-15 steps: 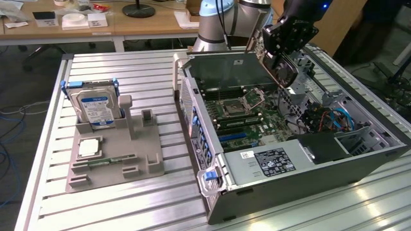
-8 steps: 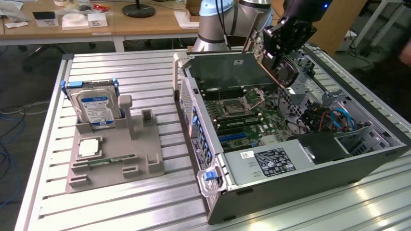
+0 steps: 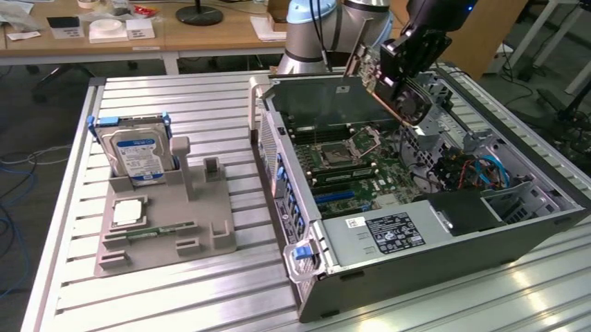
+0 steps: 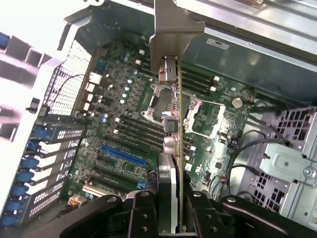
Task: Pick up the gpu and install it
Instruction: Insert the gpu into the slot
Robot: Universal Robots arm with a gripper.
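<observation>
**Worktop and open case: gpu held above the board**

Ribbed metal worktop [image 3: 185, 97] carries an open case [image 3: 434, 256] lying on its side, with the board [image 3: 356, 173] facing up. The tool [image 3: 403, 75] is closed on the gpu [image 3: 413, 93], and the card hangs over the case's far side, clear of the board. From the wrist the card shows edge-on. Its long axis reaches away from the tool, with the silver bracket at the far end, beyond the socket [image 4: 153, 99]. The blue slot [image 4: 121, 156] lies off to one side of the card, toward the vented rear wall. It appears to run at an angle to the card's edge, so I judge the two not yet lined up.
</observation>
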